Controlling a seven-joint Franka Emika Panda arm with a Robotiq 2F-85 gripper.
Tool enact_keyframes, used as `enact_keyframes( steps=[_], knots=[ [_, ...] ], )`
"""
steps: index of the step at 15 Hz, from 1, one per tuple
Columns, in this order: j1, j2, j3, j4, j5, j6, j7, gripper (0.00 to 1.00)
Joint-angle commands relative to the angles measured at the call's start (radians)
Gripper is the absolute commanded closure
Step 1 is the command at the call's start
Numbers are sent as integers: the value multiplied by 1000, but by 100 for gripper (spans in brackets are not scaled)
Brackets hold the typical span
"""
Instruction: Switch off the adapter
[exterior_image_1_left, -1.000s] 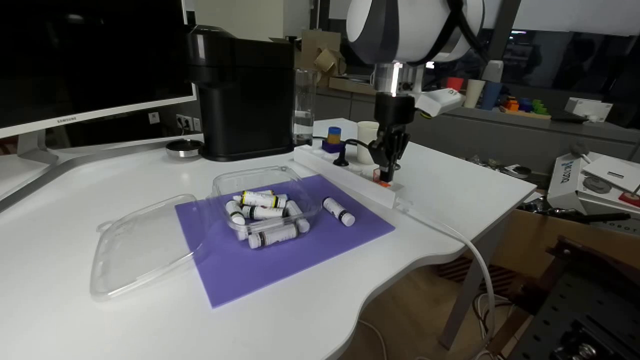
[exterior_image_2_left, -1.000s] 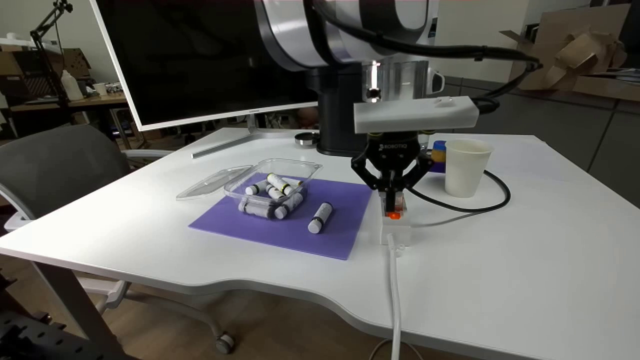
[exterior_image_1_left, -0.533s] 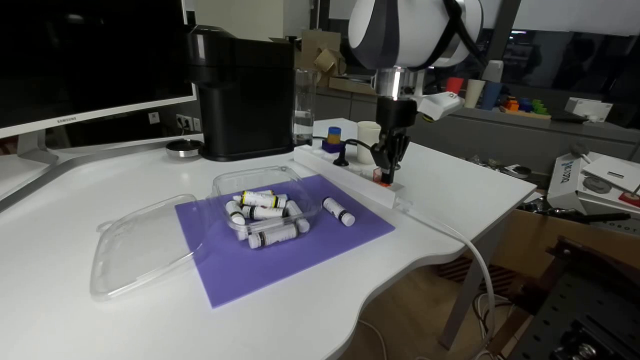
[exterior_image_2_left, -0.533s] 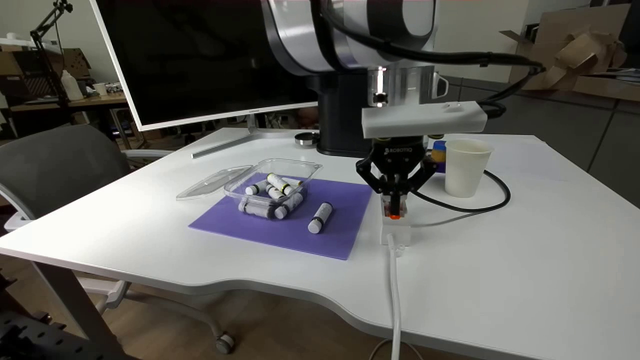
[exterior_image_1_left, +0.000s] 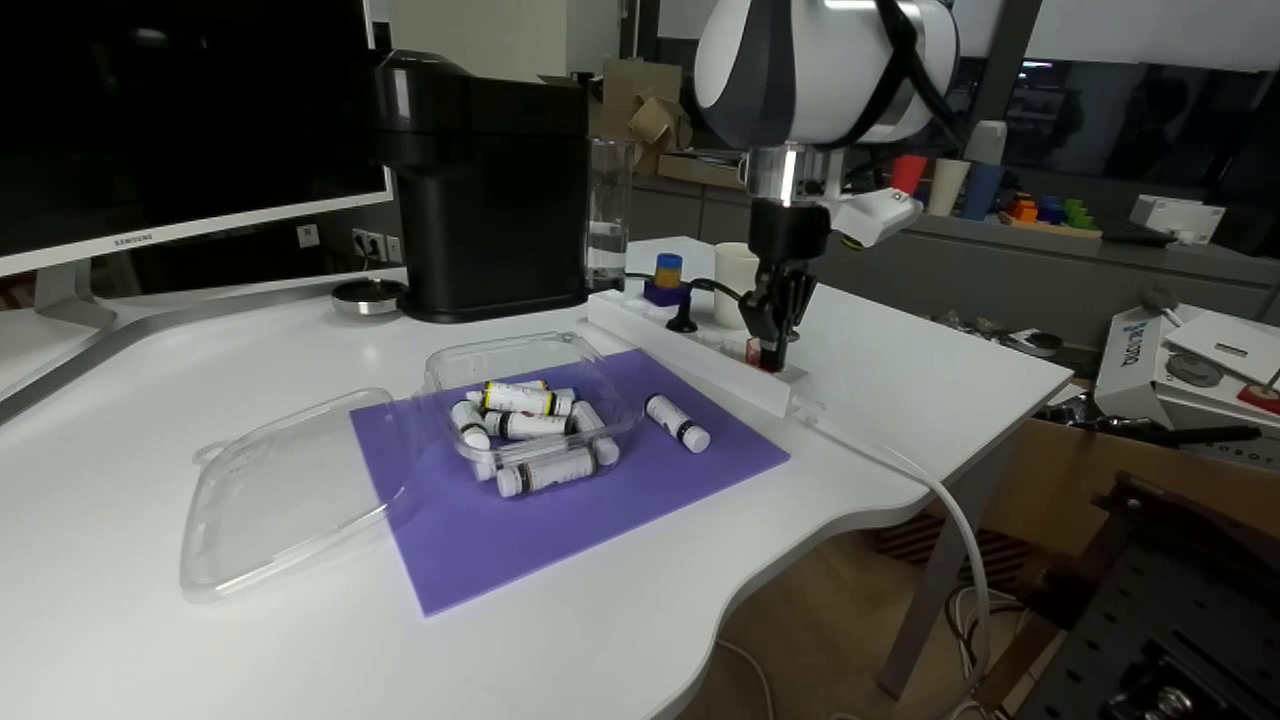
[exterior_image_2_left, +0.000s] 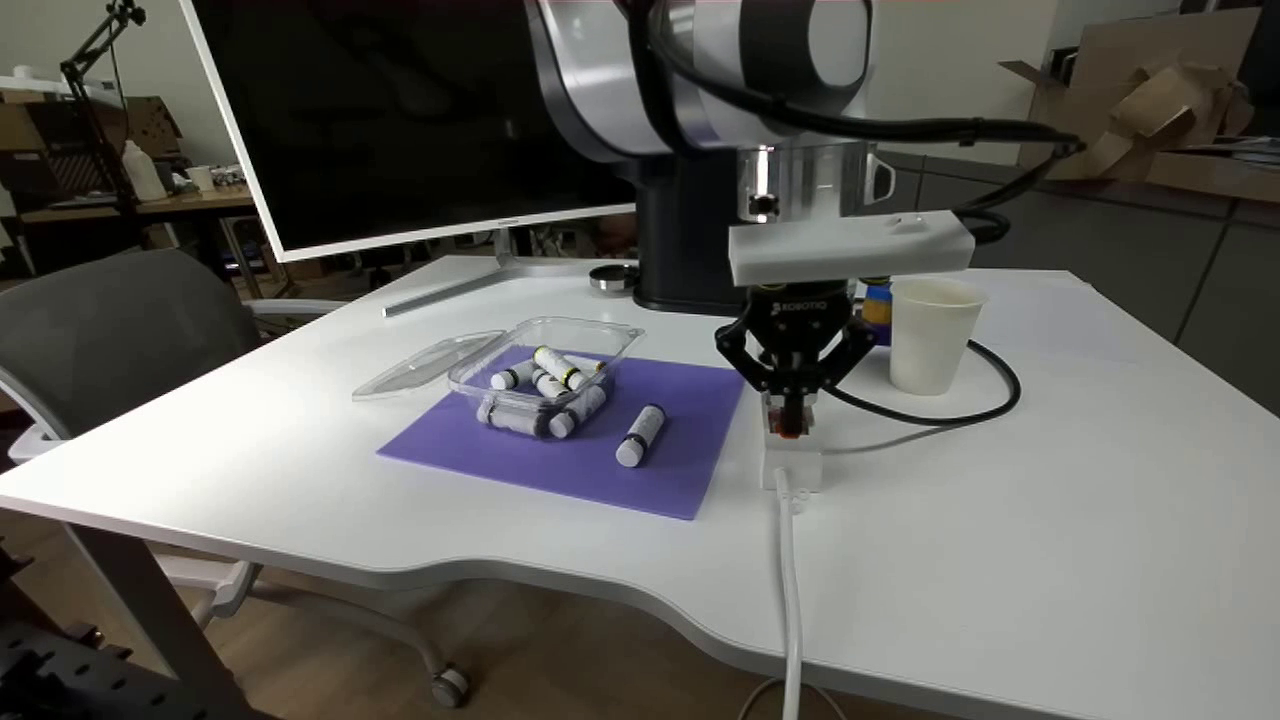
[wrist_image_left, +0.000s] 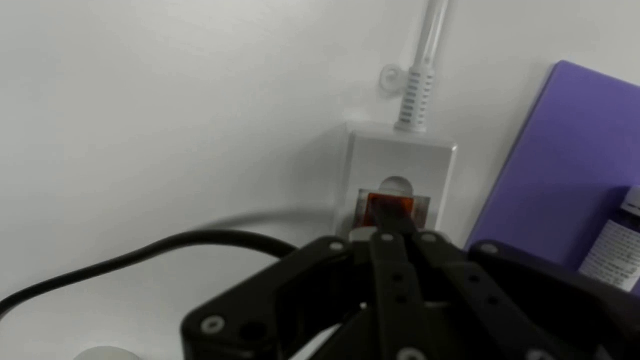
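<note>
Gripper (exterior_image_2_left: 791, 427) "ROBOTIQ" | closed, holding nothing | at red switch (wrist_image_left: 374, 202) of adapter (wrist_image_left: 400, 156) | monitor (exterior_image_1_left: 180, 110) "SAMSUNG"

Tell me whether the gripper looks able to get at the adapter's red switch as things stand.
Very likely yes: the shut gripper is right at the red switch on the adapter, nothing visible between them, though touch is hard to confirm. The black cable curves off to the side.

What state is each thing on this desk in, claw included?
Gripper: shut, pointing down
Red switch: looks unlit, partly hidden
Adapter: lying flat
Black plug: plugged in
Clear tub: open
Clear lid: open
Loose vial: on its side
Paper cup: upright
Purple mat: flat
Monitor: screen dark
</note>
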Motion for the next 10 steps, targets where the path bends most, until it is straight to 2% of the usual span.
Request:
enact_keyframes(
  steps=[1,6,10],
  knots=[
    [10,40,-10,22,-25,21,27,100],
    [44,47,-28,-10,-35,81,81,100],
    [105,54,-78,-32,-76,127,205,100]
  ],
)
